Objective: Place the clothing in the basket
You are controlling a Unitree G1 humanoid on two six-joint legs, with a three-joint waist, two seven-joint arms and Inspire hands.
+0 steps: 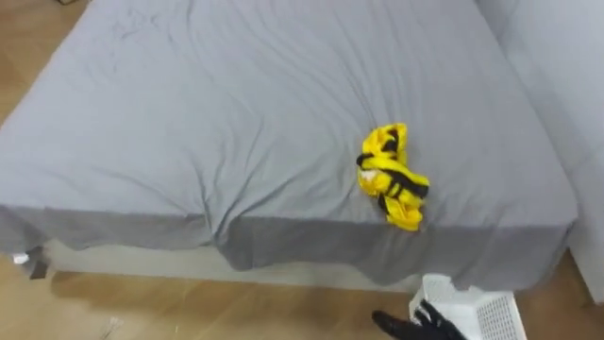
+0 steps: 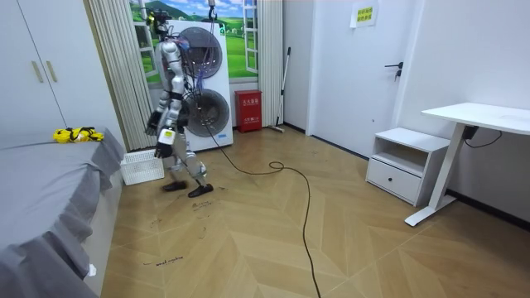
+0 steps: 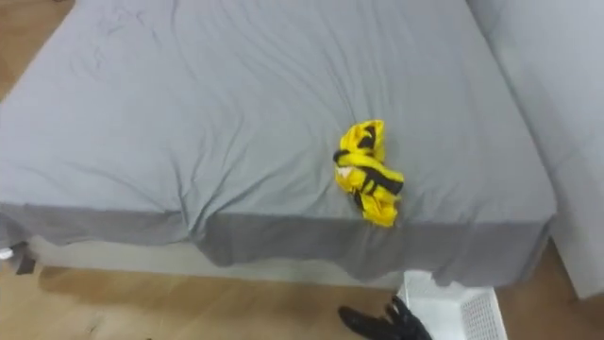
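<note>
Down at the bottom edge, the right hand (image 1: 420, 326) shows dark against the rim of the white basket (image 1: 486, 312); I cannot tell whether it is released or grasping that rim. Beyond it, the yellow-and-black clothes (image 1: 392, 178) lie bunched near the foot edge of the grey bed (image 1: 236, 113), so the reach should probably come from above and gather the whole bundle, loose ends included. Further out, the robot stands on the wooden floor (image 2: 273, 240) between bed and washing machine (image 2: 203, 83).
</note>
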